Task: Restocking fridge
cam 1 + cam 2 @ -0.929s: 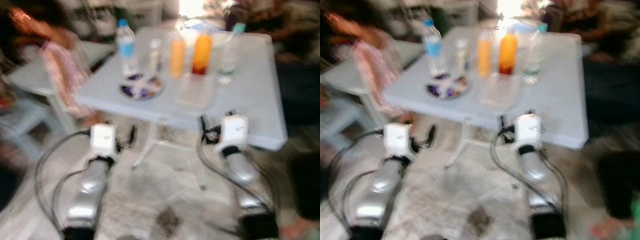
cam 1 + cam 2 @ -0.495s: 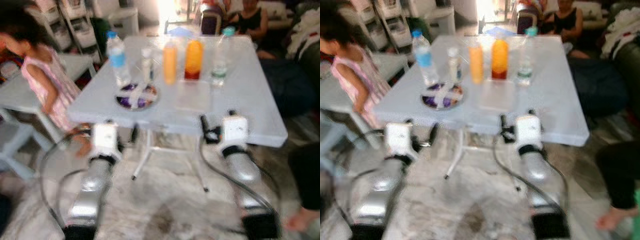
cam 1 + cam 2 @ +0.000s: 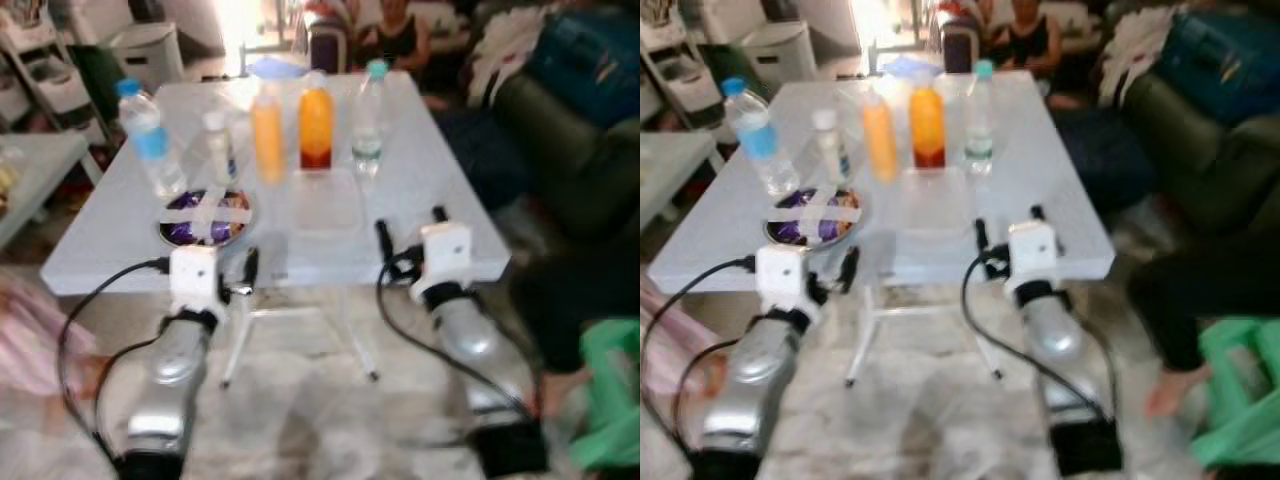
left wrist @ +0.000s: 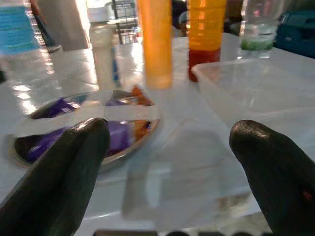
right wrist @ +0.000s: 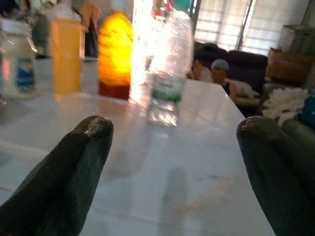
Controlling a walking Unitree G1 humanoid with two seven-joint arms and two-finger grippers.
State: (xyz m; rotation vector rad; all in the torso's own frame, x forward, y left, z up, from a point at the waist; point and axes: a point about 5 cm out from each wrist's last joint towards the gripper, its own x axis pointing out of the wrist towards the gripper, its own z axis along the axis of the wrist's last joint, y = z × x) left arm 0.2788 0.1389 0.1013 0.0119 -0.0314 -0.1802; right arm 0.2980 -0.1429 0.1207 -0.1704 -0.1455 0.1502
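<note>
Plainly, both claws hung at the near edge of the pale folding table [image 3: 450,190], and both were spread wide and held nothing; the left gripper [image 4: 167,162] had the foil-lined plate of purple-wrapped sweets [image 4: 83,123] just ahead of its fingers, and the right gripper [image 5: 170,167] looked across bare tabletop toward a clear green-labelled water bottle [image 5: 167,64]. The goods to be restocked stood beyond the claws in a loose row: a blue-labelled water bottle [image 3: 150,140] far off to the left gripper's outer side, a small white-capped bottle [image 3: 217,147], a tall orange juice bottle [image 3: 267,133], and a rounder bottle of orange drink with a dark red base [image 3: 316,128]; a clear plastic tub [image 3: 325,200] lay between the claws and those two orange bottles.

The likeliest trouble, judging from this, was a reach over the tub knocking a tall bottle into its neighbour, since they stood close together; the light tub might also skid if nudged. A seated person [image 3: 400,30] was beyond the far edge, and another person's bare foot [image 3: 1170,385] lay near the right arm's outer side, so a swing outward there looked risky. Open room lay on the tabletop ahead of the right claw.
</note>
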